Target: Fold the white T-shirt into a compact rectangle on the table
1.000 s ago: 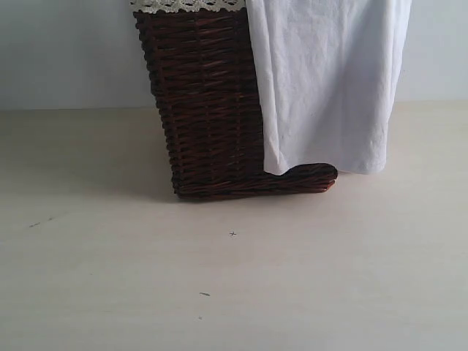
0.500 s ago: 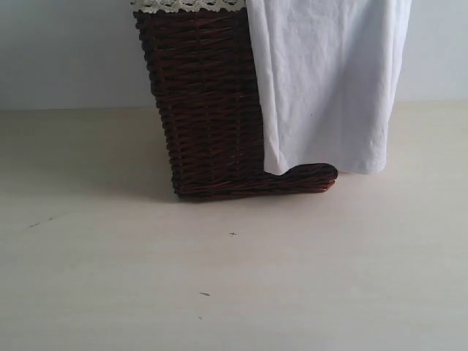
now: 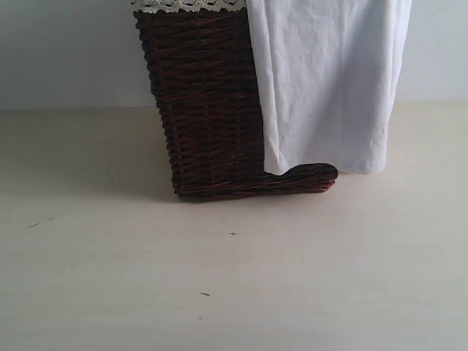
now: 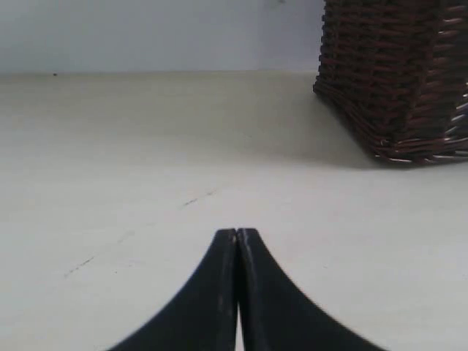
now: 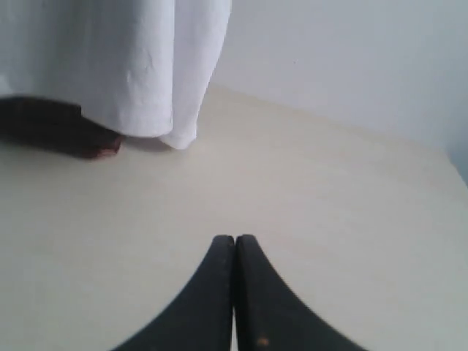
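Note:
The white T-shirt (image 3: 329,80) hangs over the right side of a dark wicker basket (image 3: 208,102), its hem just above the table (image 3: 234,278). In the right wrist view the same white T-shirt (image 5: 110,58) drapes down beyond my right gripper (image 5: 235,240), which is shut and empty, well short of the cloth. My left gripper (image 4: 237,232) is shut too, with nothing in it, well above the bare table (image 4: 131,161); the wicker basket (image 4: 398,73) stands ahead and to one side. Neither gripper shows in the exterior view.
The dark wicker basket has white lace trim (image 3: 186,5) along its rim and stands at the back of the table against a pale wall (image 3: 66,51). A few tiny dark specks (image 3: 204,294) lie on the tabletop in front.

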Controlling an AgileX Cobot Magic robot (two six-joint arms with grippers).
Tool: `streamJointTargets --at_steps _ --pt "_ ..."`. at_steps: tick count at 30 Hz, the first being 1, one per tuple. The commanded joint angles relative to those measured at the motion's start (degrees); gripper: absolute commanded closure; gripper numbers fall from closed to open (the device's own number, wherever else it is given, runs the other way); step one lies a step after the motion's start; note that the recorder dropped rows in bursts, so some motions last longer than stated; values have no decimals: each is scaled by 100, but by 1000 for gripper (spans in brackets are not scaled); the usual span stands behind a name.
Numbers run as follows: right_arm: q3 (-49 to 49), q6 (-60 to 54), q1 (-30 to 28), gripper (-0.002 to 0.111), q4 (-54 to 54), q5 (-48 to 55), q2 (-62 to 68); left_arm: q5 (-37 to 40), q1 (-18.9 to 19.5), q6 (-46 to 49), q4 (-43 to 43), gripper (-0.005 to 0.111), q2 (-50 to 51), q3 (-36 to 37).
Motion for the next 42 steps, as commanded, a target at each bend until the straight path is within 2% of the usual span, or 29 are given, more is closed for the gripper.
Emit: streamJointTargets --at_steps 1,10,17,21,23,25,28,30,32,34,36,42 --pt "-328 -1007 -6 108 -433 -462 1637 -74 -33 -35 -61 107 -31 0" --pt "-1911 -574 -6 108 -182 1656 4077 -74 -33 -35 -61 107 -31 0" --pt "-2321 -574 -6 108 181 1788 4717 -74 -33 -35 -61 107 -31 0" --pt "-2321 -596 -6 108 200 2397 5054 -74 -33 -35 -61 107 -31 0" --pt "-2321 -665 -6 108 187 2151 5319 -74 -33 -35 -61 107 -31 0" --pt "-2321 -766 -6 108 187 1427 5604 -74 -33 -35 -61 107 -31 0" --pt "-2321 -740 -6 105 201 -383 5918 -74 -33 -35 -61 107 -31 0" --pt "-2362 -740 -6 98 201 -1330 5981 -74 -33 -35 -61 107 -31 0" --pt "-2515 -740 -6 89 201 -1171 5868 -74 -33 -35 -61 107 -31 0" --pt "-2726 -740 -6 80 201 -498 5582 -74 -33 -35 -61 107 -31 0" --pt "-2865 -740 -6 77 201 -145 5311 -74 -33 -35 -61 107 -31 0" --pt "-2910 -726 -6 86 252 -476 4863 -74 -33 -35 -61 107 -31 0"
